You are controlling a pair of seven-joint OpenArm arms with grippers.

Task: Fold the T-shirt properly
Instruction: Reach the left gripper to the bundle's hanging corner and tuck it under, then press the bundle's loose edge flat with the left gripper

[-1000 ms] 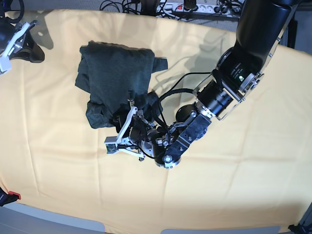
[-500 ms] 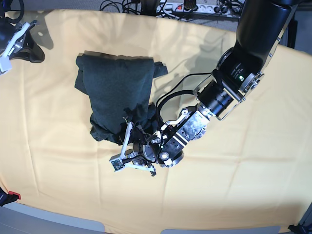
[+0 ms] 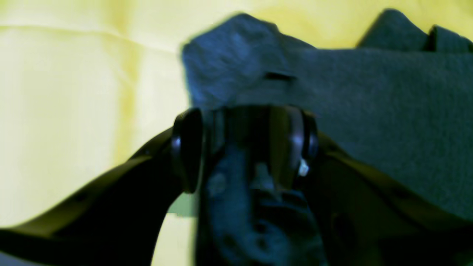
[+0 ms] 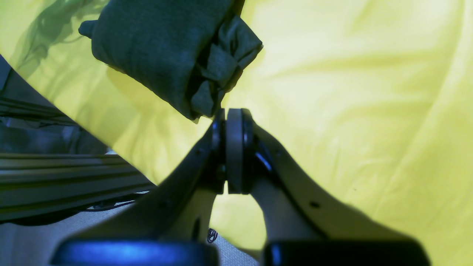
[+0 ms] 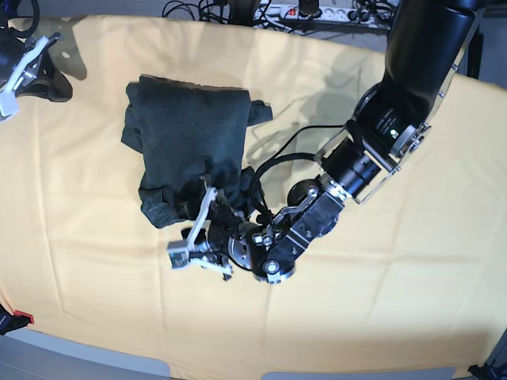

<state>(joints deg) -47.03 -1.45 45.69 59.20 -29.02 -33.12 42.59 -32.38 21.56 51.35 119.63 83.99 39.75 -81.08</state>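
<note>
Shirt: the dark charcoal heathered knit T-shirt [image 5: 186,142] lies bunched in a rough, thick packet on the far-left part of the tabletop, one loose flap poking out at its far corner and its near edge rumpled.
Cloth: a pale yellow tablecloth [image 5: 380,301] covers the tabletop under the shirt, creased but bare on all sides of it.
Left end effector: the left end effector [image 5: 196,237] sits low at the packet's near edge; in the left wrist view its jaws stand apart with dark knit between them, so the fabric looks slack rather than pinched, though the blur leaves contact uncertain.
Right end effector: the right end effector [image 4: 234,147] is clenched on nothing, parked above the far-left part of the cloth, well apart from the shirt.
Step in hand: judged as letting go of the near hem after laying a fold.
Doing it well: draw the jaws straight back and up off the fabric so no thread catches and drags the fold open; then square the rumpled near edge and tuck the stray flap.
Risk: a snagged layer would pull the packet askew.
</note>
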